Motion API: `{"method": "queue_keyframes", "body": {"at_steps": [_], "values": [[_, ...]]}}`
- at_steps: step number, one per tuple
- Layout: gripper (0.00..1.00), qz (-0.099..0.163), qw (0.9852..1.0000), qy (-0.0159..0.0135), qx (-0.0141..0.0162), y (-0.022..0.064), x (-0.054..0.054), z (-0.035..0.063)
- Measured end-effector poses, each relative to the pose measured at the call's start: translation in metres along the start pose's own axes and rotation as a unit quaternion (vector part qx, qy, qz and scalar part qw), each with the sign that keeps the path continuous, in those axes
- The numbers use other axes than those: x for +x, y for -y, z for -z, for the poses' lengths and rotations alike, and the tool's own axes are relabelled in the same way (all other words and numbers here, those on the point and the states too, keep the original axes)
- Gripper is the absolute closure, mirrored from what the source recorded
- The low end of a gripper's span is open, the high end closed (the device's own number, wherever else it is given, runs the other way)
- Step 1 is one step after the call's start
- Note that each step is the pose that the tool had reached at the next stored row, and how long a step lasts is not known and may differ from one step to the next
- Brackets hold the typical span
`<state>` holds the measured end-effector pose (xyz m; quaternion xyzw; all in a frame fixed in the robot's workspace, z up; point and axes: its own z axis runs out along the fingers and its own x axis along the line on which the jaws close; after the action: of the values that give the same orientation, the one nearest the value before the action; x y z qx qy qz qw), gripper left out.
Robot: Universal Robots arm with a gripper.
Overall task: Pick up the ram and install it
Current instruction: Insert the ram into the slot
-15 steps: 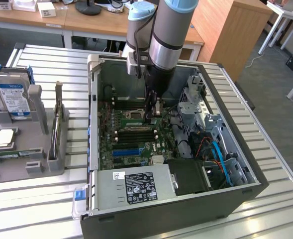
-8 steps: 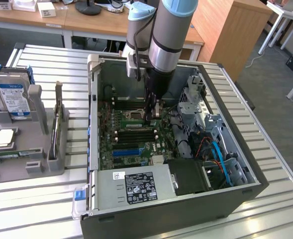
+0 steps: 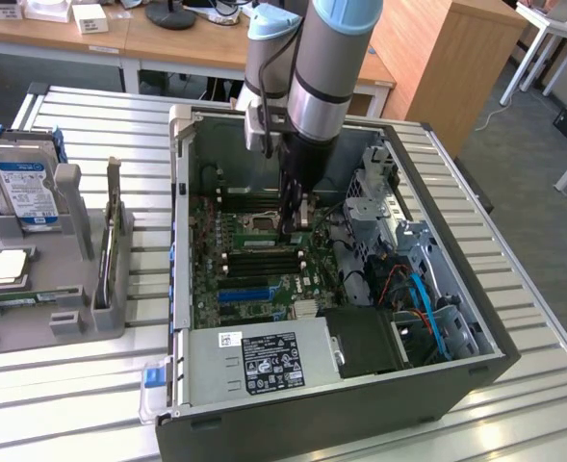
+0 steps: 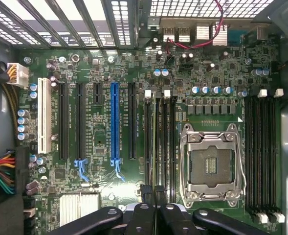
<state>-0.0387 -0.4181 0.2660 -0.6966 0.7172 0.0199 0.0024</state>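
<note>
Gripper (image 4: 153, 195) closed on one ram (image 4: 155, 142), stick edge-on over the memory slots, just beside one processor socket (image 4: 212, 166), mid-motherboard inside one open computer case (image 3: 312, 423), one hard drive (image 3: 25, 188) in one grey tray (image 3: 105, 322) near the bench's edge

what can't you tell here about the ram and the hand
- Whether the shut hand holds the long thin green ram stick: wrist view, its black fingers cover the spot; exterior view, the grey robot arm blocks it.
- Blue label text on the silver hard drive: exterior view, too small.
</note>
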Motion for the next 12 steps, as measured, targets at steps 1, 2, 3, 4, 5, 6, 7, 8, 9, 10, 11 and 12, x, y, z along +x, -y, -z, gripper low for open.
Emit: {"method": "queue_keyframes", "body": {"at_steps": [1, 2, 3, 4, 5, 6, 7, 8, 9, 10, 11, 12], "values": [[0.88, 0.000, 1.0000, -0.0001, 0.0000, 0.0000, 0.0000, -0.0005], [0.88, 0.000, 1.0000, 0.0000, 0.0000, 0.0000, 0.0000, -0.0011], [0.88, 0.000, 1.0000, 0.0000, 0.0000, 0.0000, 0.0001, -0.0016], [0.88, 0.000, 1.0000, -0.0001, 0.0000, 0.0001, 0.0001, -0.0021], [0.88, 0.000, 1.0000, 0.0000, 0.0000, 0.0001, 0.0001, -0.0027], [0.88, 0.000, 1.0000, -0.0001, 0.0000, 0.0001, 0.0001, -0.0032], [0.88, 0.000, 1.0000, -0.0001, 0.0000, 0.0001, 0.0002, -0.0036], [0.88, 0.000, 1.0000, -0.0002, -0.0001, 0.0001, 0.0002, -0.0037], [0.88, 0.000, 1.0000, -0.0002, -0.0001, 0.0000, 0.0002, -0.0036], [0.88, 0.000, 1.0000, -0.0002, -0.0001, 0.0001, 0.0002, -0.0037], [0.88, 0.000, 1.0000, -0.0001, 0.0000, 0.0001, 0.0002, -0.0038], [0.88, 0.000, 1.0000, -0.0001, 0.0000, 0.0001, 0.0001, -0.0038]]}}
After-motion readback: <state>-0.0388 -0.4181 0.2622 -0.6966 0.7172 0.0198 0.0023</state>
